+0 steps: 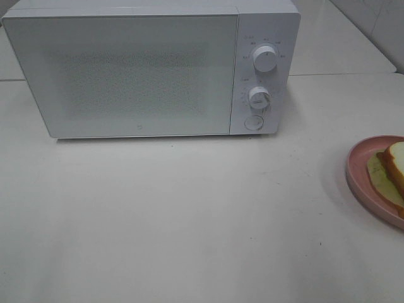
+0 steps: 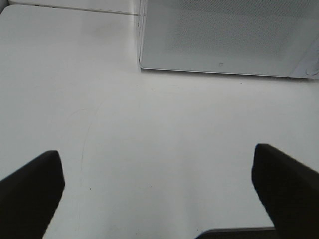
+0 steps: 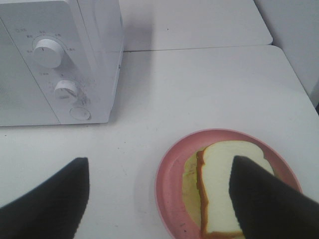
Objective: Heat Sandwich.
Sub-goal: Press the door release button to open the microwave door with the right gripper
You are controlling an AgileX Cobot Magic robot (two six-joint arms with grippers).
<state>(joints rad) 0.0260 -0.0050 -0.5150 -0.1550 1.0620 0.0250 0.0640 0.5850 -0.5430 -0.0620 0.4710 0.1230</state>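
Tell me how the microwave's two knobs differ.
The upper knob is larger than the lower knob. The upper knob sits near the top of the panel; the lower knob sits mid-panel, just above a round button. Both are white, round and ringed by small printed marks.

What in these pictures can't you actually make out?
Sandwich: the high view's right edge cuts it and its pink plate off; in the right wrist view a finger of the right gripper covers one part.
Microwave interior: hidden behind the closed speckled door in every view.
Dial labels: too small to read.
Both arms: outside the high view.
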